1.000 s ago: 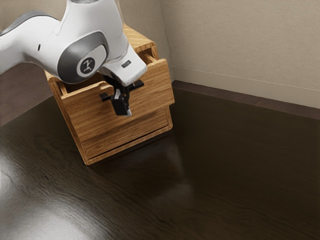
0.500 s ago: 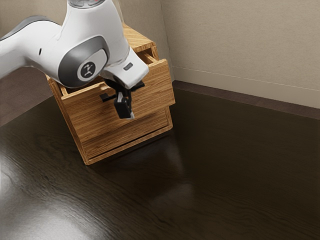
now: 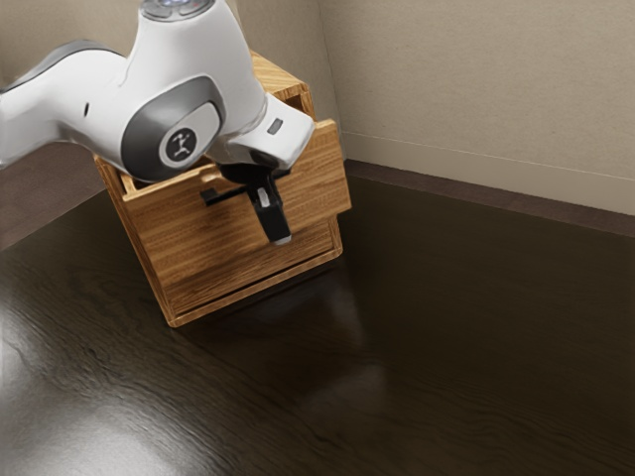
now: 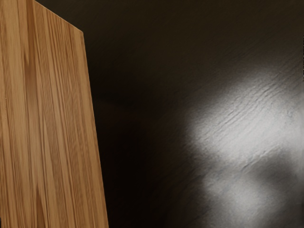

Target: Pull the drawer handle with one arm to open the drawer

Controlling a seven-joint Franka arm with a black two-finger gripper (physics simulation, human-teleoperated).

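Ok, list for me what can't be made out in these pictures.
- Top drawer: its inside, exterior view, mostly behind the arm.
- Handle: the end toward the exterior view's right, behind the pincer.
- Wooden panel: wrist view, cut off by the picture's edges; which part of the cabinet it is cannot be told.
- Arm's base: exterior view, cut off by the left edge.
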